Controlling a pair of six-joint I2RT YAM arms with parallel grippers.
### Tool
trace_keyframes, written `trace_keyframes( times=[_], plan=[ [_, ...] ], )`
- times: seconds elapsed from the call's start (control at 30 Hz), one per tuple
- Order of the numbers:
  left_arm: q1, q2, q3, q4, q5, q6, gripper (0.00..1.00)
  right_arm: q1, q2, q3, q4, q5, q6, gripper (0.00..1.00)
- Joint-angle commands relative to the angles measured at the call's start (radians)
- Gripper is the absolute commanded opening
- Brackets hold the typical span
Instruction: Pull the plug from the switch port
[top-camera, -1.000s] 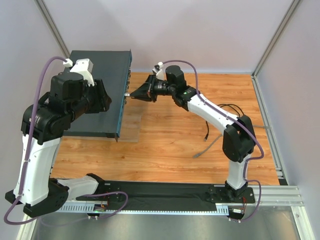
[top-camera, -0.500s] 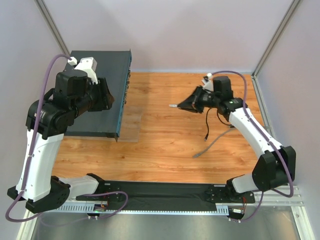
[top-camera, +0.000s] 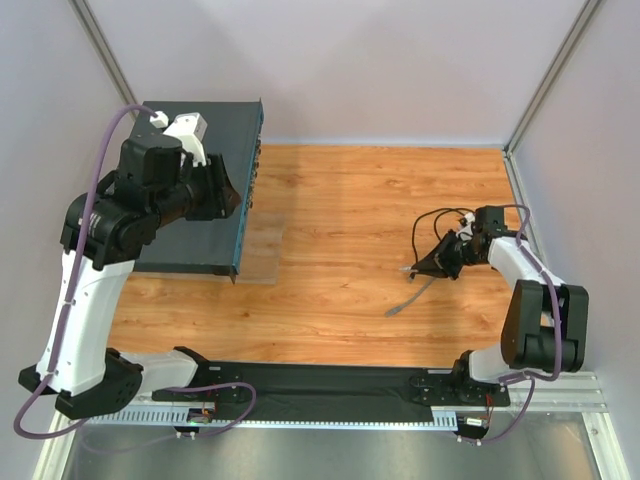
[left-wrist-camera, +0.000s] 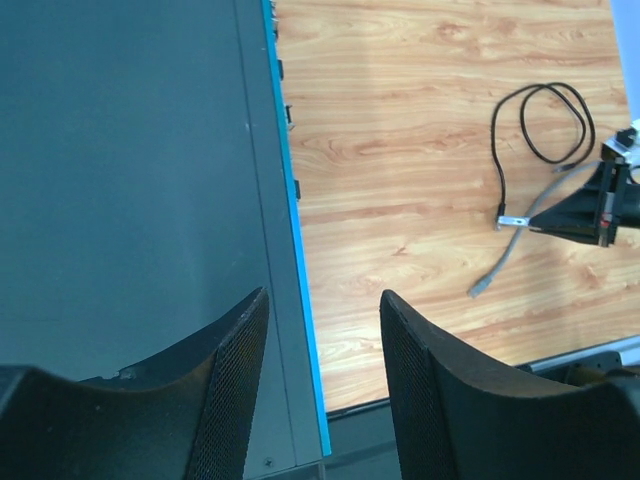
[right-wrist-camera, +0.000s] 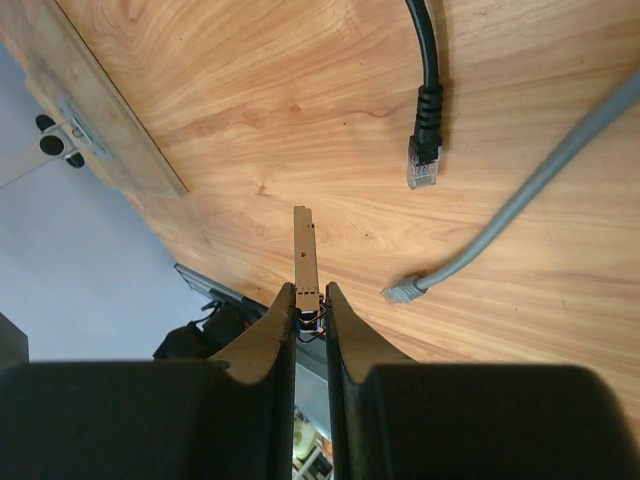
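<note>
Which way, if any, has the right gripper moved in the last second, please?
Yes: the right gripper, holding the plug, moved rightward and nearer, away from the switch.

No readable text.
The switch (left-wrist-camera: 120, 180) and the wooden surface (left-wrist-camera: 400, 150) show no legible words, numbers, brand marks or signs in any camera view.
</note>
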Motion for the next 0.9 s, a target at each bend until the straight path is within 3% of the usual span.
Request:
trace_keyframes(
  times=[0.0,0.13,0.33,0.57,0.7,0.87],
  plan=[
    [0.005,0.006,-0.001,0.039,0.055,-0.001,0.56,0.003,0.056,-0.019,0.079,-0.085,-0.068,0.02],
    [0.005,0.029,-0.007,0.030,0.090,-0.012,0.53,0.007,0.138,-0.028,0.174,-0.115,-0.033,0.04],
    [-0.003,0.064,0.013,0.004,0.094,-0.017,0.51,0.024,0.210,0.015,0.225,-0.045,-0.013,0.11],
    [-0.090,0.234,0.194,-0.149,-0.050,-0.009,0.58,0.059,0.280,0.063,0.222,0.062,-0.001,0.17],
    [-0.120,0.305,0.300,-0.193,-0.098,-0.017,0.59,0.067,0.285,0.075,0.209,0.093,0.002,0.28],
    [-0.163,0.343,0.342,-0.214,-0.182,-0.034,0.60,0.070,0.262,0.107,0.102,0.165,-0.031,0.48]
  ],
)
